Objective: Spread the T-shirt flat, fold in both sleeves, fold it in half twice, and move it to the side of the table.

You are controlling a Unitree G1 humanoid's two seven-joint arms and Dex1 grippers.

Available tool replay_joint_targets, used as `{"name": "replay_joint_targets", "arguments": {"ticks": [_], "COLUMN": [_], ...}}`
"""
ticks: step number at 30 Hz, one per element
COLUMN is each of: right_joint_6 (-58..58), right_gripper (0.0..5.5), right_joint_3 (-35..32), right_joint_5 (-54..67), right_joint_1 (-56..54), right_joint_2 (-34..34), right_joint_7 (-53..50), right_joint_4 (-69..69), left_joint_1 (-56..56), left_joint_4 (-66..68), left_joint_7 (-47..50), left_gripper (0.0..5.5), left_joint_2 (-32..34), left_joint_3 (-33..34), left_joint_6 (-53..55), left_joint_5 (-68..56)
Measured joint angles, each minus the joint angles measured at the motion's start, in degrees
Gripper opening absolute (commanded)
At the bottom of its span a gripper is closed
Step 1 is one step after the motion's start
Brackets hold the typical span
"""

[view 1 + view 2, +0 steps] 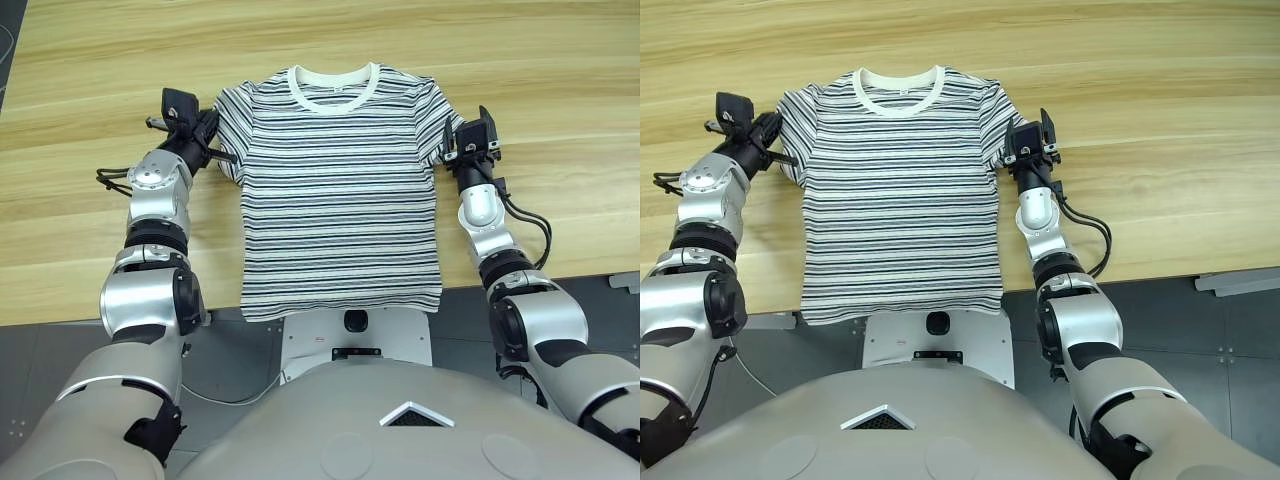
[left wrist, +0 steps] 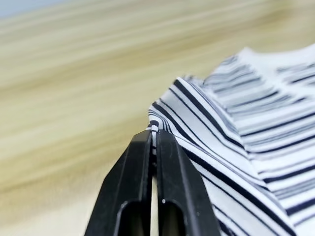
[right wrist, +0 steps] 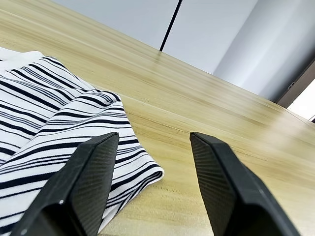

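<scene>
Shirt (image 1: 340,200) spread flat, centre frame, on table (image 1: 560,80). My left pincer (image 2: 153,133) is clamped on left sleeve (image 1: 228,130). My right pincer (image 3: 153,137) gapes beside right sleeve (image 1: 440,125). Sleeve folds, both halvings and shift aside not yet done.

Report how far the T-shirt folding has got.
Done: the T-shirt lies spread flat on the table. In hand: the left claw is shut on the edge of the left sleeve; the right claw stands open beside the right sleeve. Left: both sleeve folds, both halvings, the move aside.
</scene>
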Motion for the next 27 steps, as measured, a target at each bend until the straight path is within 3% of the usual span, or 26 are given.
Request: {"name": "replay_joint_targets", "arguments": {"ticks": [8, 23, 27], "right_joint_6": [-0.2, -0.2, -0.2], "right_gripper": [2.68, 2.68, 2.68], "right_joint_3": [0.0, 0.1, 0.1], "right_joint_5": [0.0, 0.0, 0.0], "right_joint_1": [0.0, 0.0, 0.0], "right_joint_2": [0.3, 0.7, 0.8], "right_joint_7": [-0.1, -0.5, -0.5], "right_joint_4": [0.1, 0.7, 0.9], "left_joint_1": [4.3, 12.0, 13.8], "left_joint_4": [-13.3, -27.6, -32.6], "left_joint_7": [-0.5, -3.6, -5.9], "left_gripper": [0.12, 0.12, 0.75], "left_joint_2": [-1.3, -5.9, -6.8], "left_joint_3": [-0.7, -8.6, -9.4], "left_joint_6": [3.4, 11.0, 12.0], "left_joint_5": [-0.5, 0.4, -1.0]}}
